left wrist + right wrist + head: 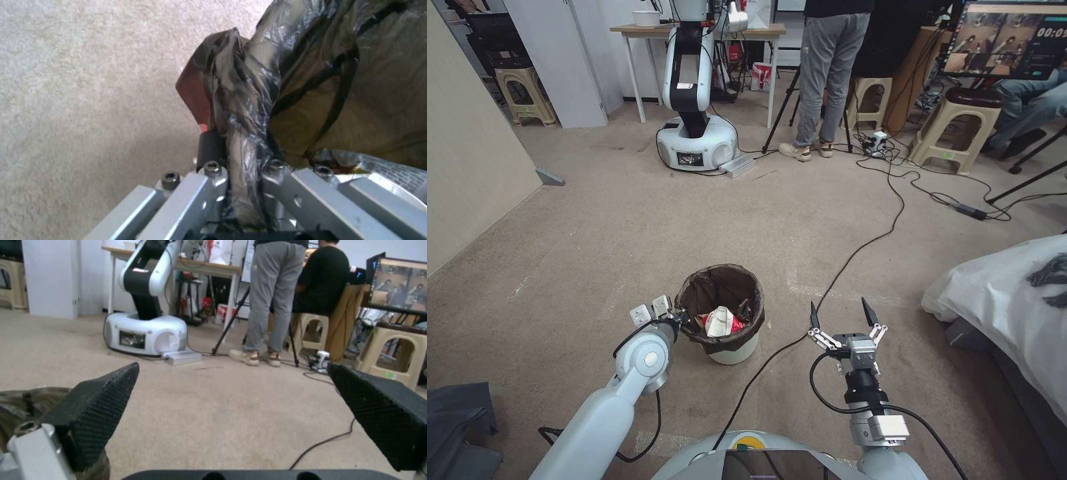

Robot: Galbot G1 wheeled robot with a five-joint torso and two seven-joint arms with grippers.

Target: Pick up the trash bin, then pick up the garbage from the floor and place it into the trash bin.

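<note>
The trash bin stands on the carpet just ahead of the robot, a little left of centre, with a crushed red-and-white paper cup inside. Its left rim is pinched by the left claw — probably about to let go, now that the litter is in the bin. The right claw is held spread wide and empty to the bin's right. From the left wrist, the bag liner is seen clamped between the fingers — a detail hidden from the head view.
</note>
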